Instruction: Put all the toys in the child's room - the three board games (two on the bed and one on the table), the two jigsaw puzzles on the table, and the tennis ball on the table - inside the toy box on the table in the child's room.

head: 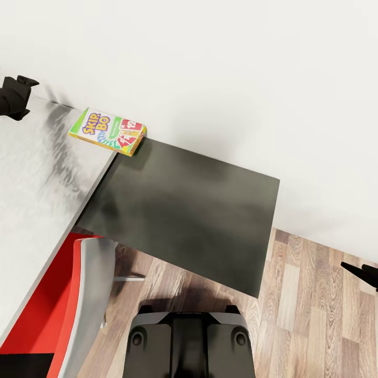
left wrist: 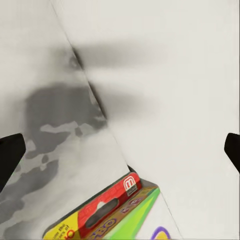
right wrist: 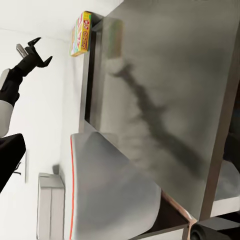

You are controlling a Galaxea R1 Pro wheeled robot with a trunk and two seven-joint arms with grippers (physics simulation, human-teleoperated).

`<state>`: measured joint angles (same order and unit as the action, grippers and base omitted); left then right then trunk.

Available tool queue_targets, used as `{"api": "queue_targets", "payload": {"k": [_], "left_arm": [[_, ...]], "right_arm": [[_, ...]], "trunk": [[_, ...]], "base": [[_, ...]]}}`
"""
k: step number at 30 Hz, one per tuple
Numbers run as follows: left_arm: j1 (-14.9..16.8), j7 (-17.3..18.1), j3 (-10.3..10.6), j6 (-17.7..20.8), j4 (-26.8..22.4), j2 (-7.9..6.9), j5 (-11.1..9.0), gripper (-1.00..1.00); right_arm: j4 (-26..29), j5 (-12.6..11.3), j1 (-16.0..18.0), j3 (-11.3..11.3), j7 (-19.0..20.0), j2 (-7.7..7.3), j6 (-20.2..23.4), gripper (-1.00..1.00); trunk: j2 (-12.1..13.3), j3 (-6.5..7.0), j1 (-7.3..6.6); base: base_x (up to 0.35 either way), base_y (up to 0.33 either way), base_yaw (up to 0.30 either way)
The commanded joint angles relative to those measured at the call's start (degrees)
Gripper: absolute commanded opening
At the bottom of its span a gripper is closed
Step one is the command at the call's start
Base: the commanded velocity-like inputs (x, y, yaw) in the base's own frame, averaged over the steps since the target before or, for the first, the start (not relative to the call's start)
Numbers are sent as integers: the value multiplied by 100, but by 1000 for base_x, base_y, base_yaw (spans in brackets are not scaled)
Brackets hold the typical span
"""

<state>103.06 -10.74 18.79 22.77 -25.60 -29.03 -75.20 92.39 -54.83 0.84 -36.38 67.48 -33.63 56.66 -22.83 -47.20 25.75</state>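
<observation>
Spread wide apart, the left gripper [left wrist: 120, 145] has its two dark fingertips [left wrist: 10, 157] at the opposite edges of the left wrist view, with nothing between them but the pale desk top and the white wall [head: 220, 73]. The right wrist view catches that same gripper from afar as a dark open claw [right wrist: 31, 55] raised against the wall, clear of the desk. The right gripper [head: 362, 273] shows in the head view as a dark pointed shape over the wood-plank floor [head: 315, 310], well apart from the desk; whether its jaws are apart or together cannot be told. One board game [head: 107, 131], a green-edged Skip-Bo box with a red and yellow lid, lies flat on the table [head: 42, 173]. It sits at the back of the light grey wing, close to the wall, with its far corner overhanging the step down to the dark grey wing [head: 194, 210]. In the left wrist view the box's red hang-tab end [left wrist: 107, 210] lies just below the open fingers, not touching them. The left gripper in the head view [head: 16, 97] hovers over the back edge of the light wing, near the box but apart from it. A chair with a grey shell and red seat [head: 79, 294] stands tucked beside the light wing, and the robot's dark base [head: 189, 341] faces the dark wing.
</observation>
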Motion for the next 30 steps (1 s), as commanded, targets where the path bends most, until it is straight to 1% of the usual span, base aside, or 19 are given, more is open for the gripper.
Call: {"api": "queue_targets", "payload": {"k": [1, 5, 6, 8, 10, 19, 30], "left_arm": [[4, -46, 37, 4, -13, -8, -59, 100], [2, -51, 37, 69, -202, -2, -65, 100], [12, -27, 70, 35, -166, -36, -33, 100], [21, -25, 127, -29, -102, -49, 35, 100], [28, -23, 125, -31, -37, -51, 87, 100], [28, -23, 125, -31, 250, -51, 87, 100], [28, -23, 125, -31, 250, -51, 87, 100]], "right_arm": [[0, -4, 4, 0, 10, -1, 25, 100], [-1, 14, 4, -5, 6, 6, -14, 100], [-34, -19, 37, 25, 39, 40, 1, 100], [-98, -46, 101, 23, 104, 102, 9, 100], [-159, -46, 162, 22, 124, 95, 14, 100], [-159, -46, 162, 22, 124, 95, 14, 100], [-159, -46, 162, 22, 124, 95, 14, 100]], "trunk": [[-9, -7, 3], [-9, -7, 3], [-9, -6, 3], [-9, -6, 3], [-9, -6, 3], [-9, -6, 3], [-9, -6, 3]], "base": [[0, 0, 0], [0, 0, 0], [0, 0, 0], [0, 0, 0], [0, 0, 0], [0, 0, 0], [0, 0, 0]]}}
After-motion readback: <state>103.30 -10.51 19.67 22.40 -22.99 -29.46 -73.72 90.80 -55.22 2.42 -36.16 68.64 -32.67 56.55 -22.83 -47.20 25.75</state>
